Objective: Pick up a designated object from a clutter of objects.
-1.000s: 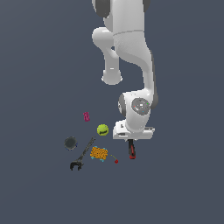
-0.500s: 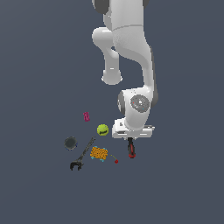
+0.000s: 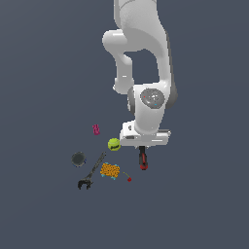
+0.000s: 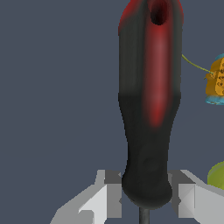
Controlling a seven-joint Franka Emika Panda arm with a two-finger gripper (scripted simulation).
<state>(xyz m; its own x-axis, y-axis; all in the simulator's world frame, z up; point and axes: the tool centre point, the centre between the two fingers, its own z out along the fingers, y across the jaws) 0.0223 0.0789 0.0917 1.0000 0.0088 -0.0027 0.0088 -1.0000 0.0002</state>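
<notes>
End effector low over the surface, right above the screwdriver. In the wrist view the screwdriver fills the frame, handle running lengthwise away from the camera, its narrower dark end sitting between the two fingers. The fingers stand close on either side of the handle with no gap visible on either; it has moved with them, so grip is confirmed.

Screwdriver is held in the gripper beside the clutter toward the exterior view's right, apart from the rest. Ball is near the end effector on the exterior view's left; orange block and cherry lie just beyond. Wrench, disc and pink block are well apart from it.

Step, as judged: lift phase, fingers gripping the handle, lift under way.

Next move calls for: keeping the grip on the handle, lifting further and carrying it back toward the base. Risk: the rounded handle may pivot in the grip.
</notes>
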